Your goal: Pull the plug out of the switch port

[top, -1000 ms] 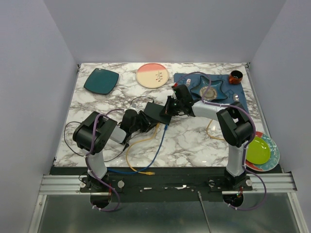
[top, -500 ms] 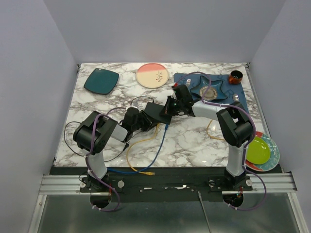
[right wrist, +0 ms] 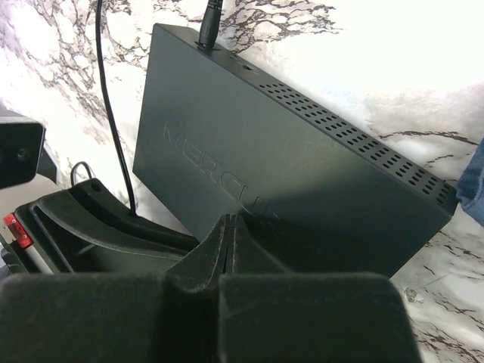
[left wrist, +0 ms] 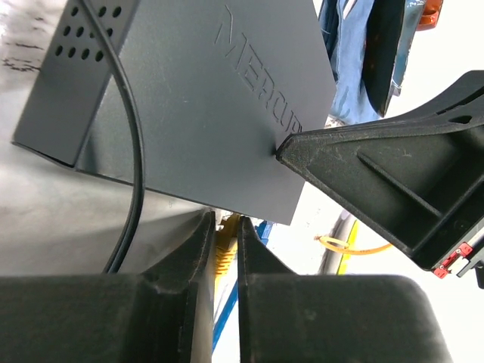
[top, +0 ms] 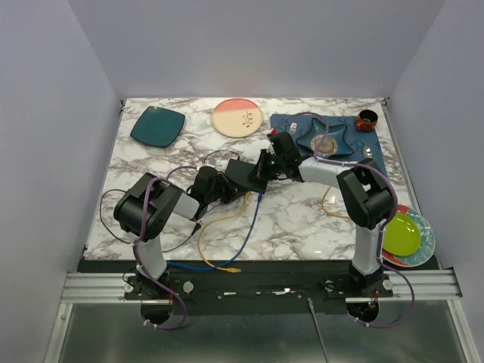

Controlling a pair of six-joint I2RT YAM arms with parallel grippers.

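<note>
We see the switch near the middle of the marble surface, a flat black box set at a slant between the two arms. In the left wrist view it fills the upper left of the frame, with raised lettering on its top face and vent holes along its side.

The left fingers rise from the bottom edge of that view, just below the near edge of the switch. They stand only a narrow slit apart, and a yellow plug fills that slit, so we read them as clamped on it. The plug sits right at the port side of the switch; we cannot see the socket itself. A yellow cable and a blue cable run from there toward the bottom of the top view.

The right fingers are pressed fully together with nothing between them. Their tips rest against the top face of the switch, near its lower edge in the right wrist view. One of them also shows at the right of the left wrist view, its point touching the top face of the switch.

A thin black cord crosses the left of the switch.
</note>
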